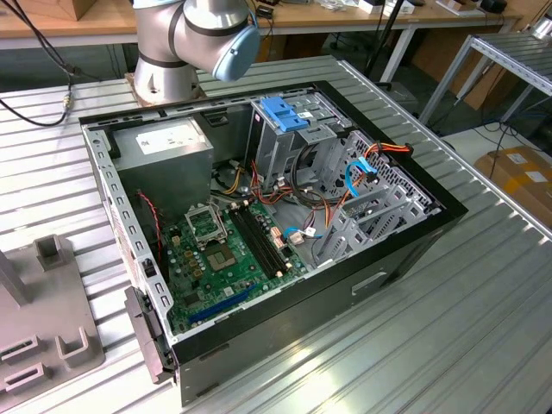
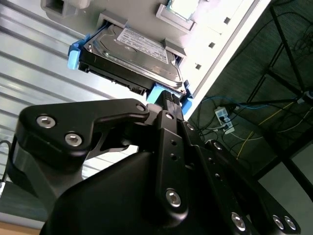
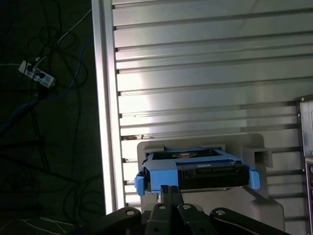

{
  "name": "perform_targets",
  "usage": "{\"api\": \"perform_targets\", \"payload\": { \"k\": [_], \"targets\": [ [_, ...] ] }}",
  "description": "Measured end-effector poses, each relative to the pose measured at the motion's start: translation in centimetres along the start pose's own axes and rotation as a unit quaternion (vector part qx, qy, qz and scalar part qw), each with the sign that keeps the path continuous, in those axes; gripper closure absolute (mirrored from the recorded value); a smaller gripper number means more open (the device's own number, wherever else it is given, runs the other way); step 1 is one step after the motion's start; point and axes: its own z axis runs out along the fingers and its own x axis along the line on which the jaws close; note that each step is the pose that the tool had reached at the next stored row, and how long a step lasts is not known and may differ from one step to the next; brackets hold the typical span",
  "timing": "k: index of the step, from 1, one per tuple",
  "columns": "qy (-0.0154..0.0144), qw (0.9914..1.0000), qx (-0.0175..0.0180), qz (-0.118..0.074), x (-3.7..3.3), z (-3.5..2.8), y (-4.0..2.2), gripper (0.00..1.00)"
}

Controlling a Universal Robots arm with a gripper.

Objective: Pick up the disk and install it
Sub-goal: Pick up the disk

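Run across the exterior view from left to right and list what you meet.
Grey moulded fixture → grey power-supply box → blue-capped drive cage → blue cable → cardboard box.

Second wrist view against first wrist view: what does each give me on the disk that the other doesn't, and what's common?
Second wrist view: the disk's flat top face with its white label, seen at an angle.
First wrist view: the disk's end face, square-on inside the blue carrier, plus what looks like the dark computer case's edge.
Both wrist views: the disk sitting in its grey holder on the ribbed metal table, the gripper right at the carrier's near end, and cables on the floor past the table's edge.
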Motion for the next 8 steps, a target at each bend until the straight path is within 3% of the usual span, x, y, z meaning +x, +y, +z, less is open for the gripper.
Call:
{"api": "perform_targets", "payload": {
  "k": [8],
  "targets": [
    [-0.0001, 0.99999, 0.0023, -0.003, 0.0, 0.01, 0.0, 0.89]
  ]
}}
